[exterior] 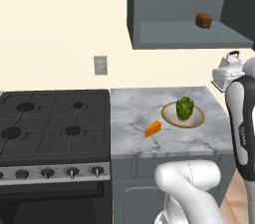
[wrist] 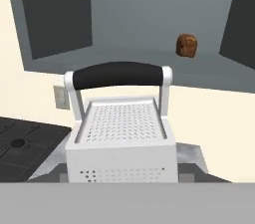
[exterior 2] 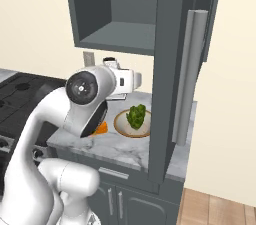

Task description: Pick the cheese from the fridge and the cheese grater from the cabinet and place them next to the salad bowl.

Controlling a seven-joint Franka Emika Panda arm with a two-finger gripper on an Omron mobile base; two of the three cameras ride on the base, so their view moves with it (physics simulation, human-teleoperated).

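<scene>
The grater fills the foreground of the hand view, its dark handle uppermost and its perforated face turned to the camera. The gripper has its jaws partly spread and clamped on the grater's sides; in the left base view the grater hangs in the air at the right edge, above the right end of the counter and below the cabinet. In the right base view the grater sits at the end of the arm, over the back of the counter.

Below and left of it the bowl rests on the marble with its green salad. The cheese lies on the counter just beside the bowl, on its left and nearer the front edge, apart from the rim. In the right base view a sliver of the cheese shows behind the arm, next to the bowl.

The cabinet stands open, with a small brown lump on its shelf. The stove adjoins the counter on the left, and an outlet is on the wall above.
</scene>
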